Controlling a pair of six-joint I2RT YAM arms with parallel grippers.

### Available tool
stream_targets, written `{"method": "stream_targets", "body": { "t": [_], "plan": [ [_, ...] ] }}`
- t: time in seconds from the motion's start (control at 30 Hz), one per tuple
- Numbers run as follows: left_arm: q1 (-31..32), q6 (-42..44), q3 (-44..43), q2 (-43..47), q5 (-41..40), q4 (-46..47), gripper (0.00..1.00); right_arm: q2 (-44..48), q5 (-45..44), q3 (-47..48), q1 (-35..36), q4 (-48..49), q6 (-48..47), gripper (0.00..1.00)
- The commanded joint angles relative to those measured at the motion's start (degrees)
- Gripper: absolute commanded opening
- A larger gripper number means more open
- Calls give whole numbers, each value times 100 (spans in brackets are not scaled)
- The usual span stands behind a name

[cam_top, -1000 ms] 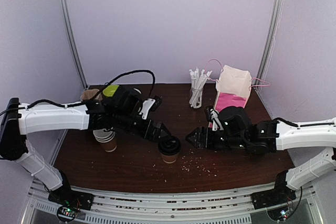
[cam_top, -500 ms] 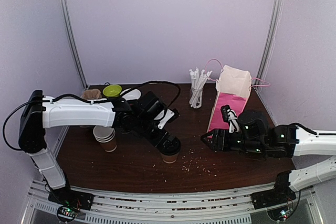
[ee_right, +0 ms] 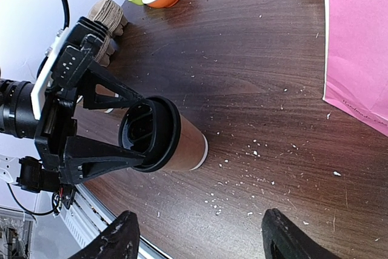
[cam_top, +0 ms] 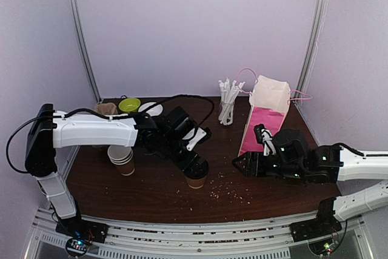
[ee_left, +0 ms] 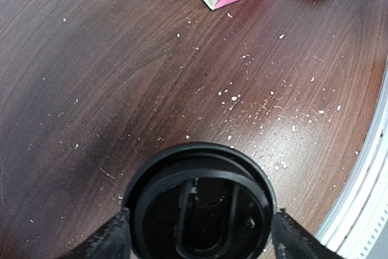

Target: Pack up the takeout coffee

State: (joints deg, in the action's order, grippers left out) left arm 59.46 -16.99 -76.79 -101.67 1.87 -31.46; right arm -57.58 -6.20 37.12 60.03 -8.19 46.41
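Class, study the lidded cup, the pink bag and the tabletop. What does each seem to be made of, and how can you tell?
Takeout coffee: matte brown body, likely paper; black lid with moulded ridges, likely plastic. Pink bag: flat matte panels, apparently paper. Tabletop: dark wood grain, smooth; wood or laminate, cannot tell.
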Motion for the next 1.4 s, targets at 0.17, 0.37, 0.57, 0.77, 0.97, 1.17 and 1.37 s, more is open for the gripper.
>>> {"method": "stream_targets", "body": {
  "t": [0.17, 0.37, 0.57, 0.77, 0.97, 1.17, 1.37],
  "plan": [
    [45, 161, -137, -246, -18, -61, 76, 4, -134, -55, 9, 10, -48, 71],
    [53, 163, -157, -238, -106, -124, 70, 19, -170, -40, 10, 1, -47, 71],
    [33, 104, -276, -96, -564, -205, 68, 44, -179, -29, 11, 2, -51, 71],
    [0, 139, -366, -108, -442, -264, 77, 125, -180, -79, 9, -7, -28, 71],
    [4, 112, -426, -18, -167, -256, 89, 169, -189, -136, 10, 25, 2, 72],
    [39, 197, -502, -3, 115, -199, 93, 132, -171, -158, 15, 78, 13, 72],
    [65, 399, -574, -290, 286, -201, 93, 143, -171, -185, 9, 82, 27, 72]
  ]
}}
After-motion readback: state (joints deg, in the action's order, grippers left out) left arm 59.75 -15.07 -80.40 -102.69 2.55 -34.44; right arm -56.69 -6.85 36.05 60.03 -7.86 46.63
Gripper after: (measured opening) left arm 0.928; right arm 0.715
